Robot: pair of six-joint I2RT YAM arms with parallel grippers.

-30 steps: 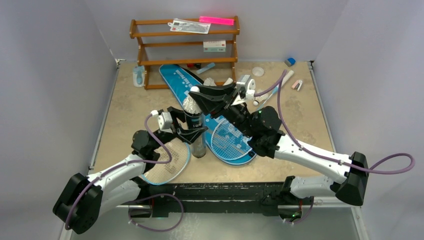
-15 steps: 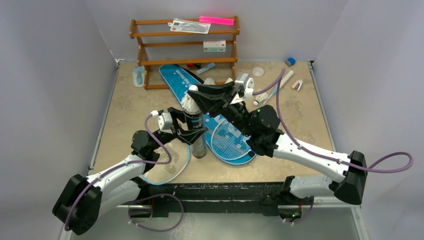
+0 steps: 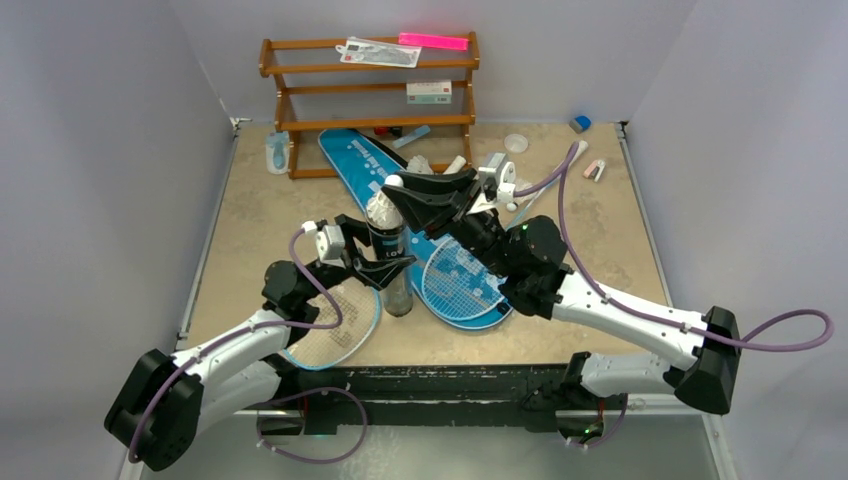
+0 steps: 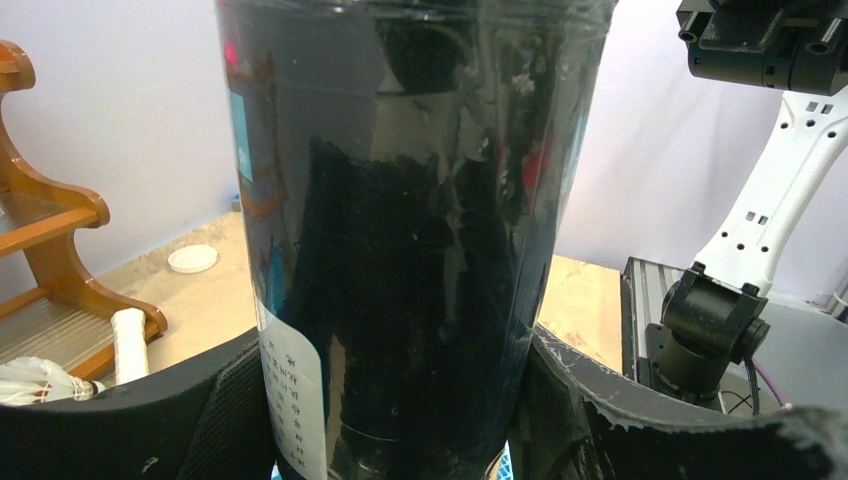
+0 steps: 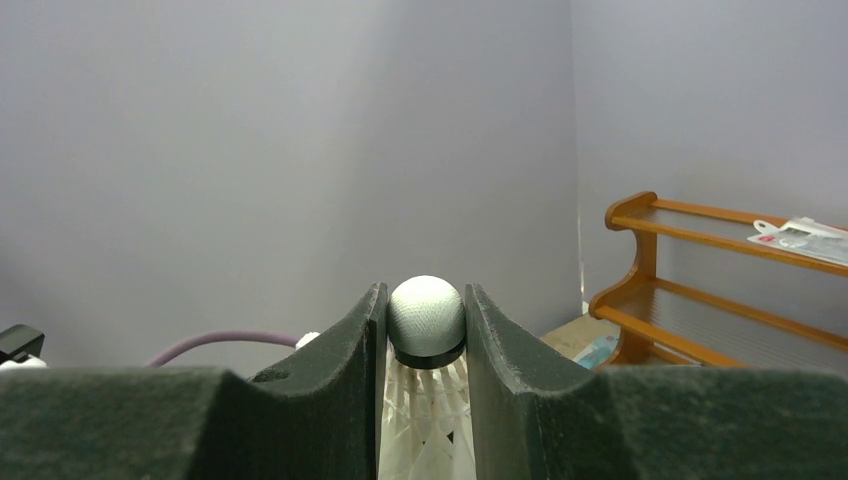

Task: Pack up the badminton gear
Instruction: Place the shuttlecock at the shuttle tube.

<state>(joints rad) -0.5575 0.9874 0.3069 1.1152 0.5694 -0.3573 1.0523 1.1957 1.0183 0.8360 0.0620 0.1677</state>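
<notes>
right wrist: right claw [image 5: 425, 300] grips white feather shuttlecock [image 5: 427, 322], nudged slightly near black cylinder tube [image 4: 400, 230] in left claw [image 4: 395, 400]; insertion pending.

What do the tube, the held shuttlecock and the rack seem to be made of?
The tube looks like dark glossy plastic, maybe translucent: it mirrors the room. The shuttlecock has a matte white dimpled head, perhaps cork or foam, and white feathers. The rack looks like varnished brown wood, with a sheen.
</notes>
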